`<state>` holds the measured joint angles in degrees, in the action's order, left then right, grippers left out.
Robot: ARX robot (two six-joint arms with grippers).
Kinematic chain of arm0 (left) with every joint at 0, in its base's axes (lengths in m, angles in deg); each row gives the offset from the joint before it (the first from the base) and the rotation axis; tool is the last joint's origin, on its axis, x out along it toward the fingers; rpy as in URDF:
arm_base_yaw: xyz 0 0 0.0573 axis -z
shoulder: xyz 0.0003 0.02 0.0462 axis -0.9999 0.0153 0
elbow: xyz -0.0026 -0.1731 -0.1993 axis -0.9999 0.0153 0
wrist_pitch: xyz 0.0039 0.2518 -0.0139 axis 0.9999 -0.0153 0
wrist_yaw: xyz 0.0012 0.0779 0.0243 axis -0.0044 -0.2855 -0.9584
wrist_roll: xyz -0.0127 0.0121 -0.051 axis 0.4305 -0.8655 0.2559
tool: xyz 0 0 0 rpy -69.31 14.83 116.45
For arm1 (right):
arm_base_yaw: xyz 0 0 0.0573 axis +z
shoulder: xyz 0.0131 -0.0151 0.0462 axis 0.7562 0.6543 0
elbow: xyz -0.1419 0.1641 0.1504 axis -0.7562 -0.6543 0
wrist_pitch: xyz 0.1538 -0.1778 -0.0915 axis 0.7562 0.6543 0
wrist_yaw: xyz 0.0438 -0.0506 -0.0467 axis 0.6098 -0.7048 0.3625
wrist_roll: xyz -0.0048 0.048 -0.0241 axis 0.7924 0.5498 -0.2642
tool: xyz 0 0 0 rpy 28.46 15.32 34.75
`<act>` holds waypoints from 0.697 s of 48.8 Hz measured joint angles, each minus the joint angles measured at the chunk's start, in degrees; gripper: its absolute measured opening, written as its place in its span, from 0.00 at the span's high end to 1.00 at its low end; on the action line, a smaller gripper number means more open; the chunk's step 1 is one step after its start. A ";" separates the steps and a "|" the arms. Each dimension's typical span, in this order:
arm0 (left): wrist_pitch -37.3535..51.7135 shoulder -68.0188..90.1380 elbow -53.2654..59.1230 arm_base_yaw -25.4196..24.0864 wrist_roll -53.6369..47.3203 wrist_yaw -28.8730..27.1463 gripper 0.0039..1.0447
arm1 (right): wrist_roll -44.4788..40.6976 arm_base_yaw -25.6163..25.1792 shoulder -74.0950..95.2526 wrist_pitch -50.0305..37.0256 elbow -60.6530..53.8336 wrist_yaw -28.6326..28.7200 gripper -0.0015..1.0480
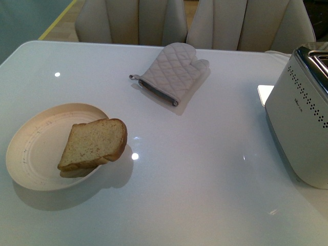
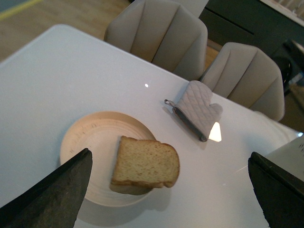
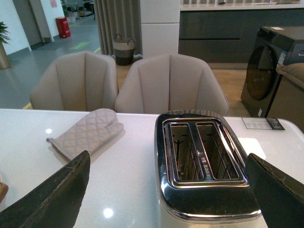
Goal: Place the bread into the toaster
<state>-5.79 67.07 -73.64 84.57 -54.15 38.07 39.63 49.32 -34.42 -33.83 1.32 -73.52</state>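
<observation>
A thick slice of speckled bread (image 1: 94, 144) lies on a round cream plate (image 1: 36, 148) at the table's left, overhanging the plate's right rim. The silver-white toaster (image 1: 300, 125) stands at the right edge, cut off by the frame. Neither arm shows in the front view. In the left wrist view my left gripper (image 2: 173, 190) hangs open above the bread (image 2: 146, 164), its dark fingers (image 2: 52, 194) wide apart. In the right wrist view my right gripper (image 3: 166, 192) is open above the toaster (image 3: 202, 166), whose two chrome-rimmed slots are empty.
A quilted grey oven mitt (image 1: 174, 72) lies at the back middle of the white table (image 1: 205, 174). Two beige chairs (image 1: 133, 20) stand behind the far edge. A small white card (image 1: 264, 94) lies beside the toaster.
</observation>
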 joint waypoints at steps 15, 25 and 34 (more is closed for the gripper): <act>29.79 43.56 -10.99 -6.08 5.55 2.40 0.06 | 0.00 0.00 0.00 0.00 0.00 -0.02 0.09; 42.82 79.21 -23.32 -7.08 1.62 0.07 0.06 | 0.00 0.00 0.00 0.00 0.00 -0.02 0.09; 44.52 98.25 -30.42 -7.21 -3.54 -2.51 0.06 | 0.00 0.00 0.00 0.00 0.00 -0.02 0.09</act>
<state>38.73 165.32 -104.07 77.35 -57.69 35.55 39.63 49.32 -34.42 -33.83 1.32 -73.54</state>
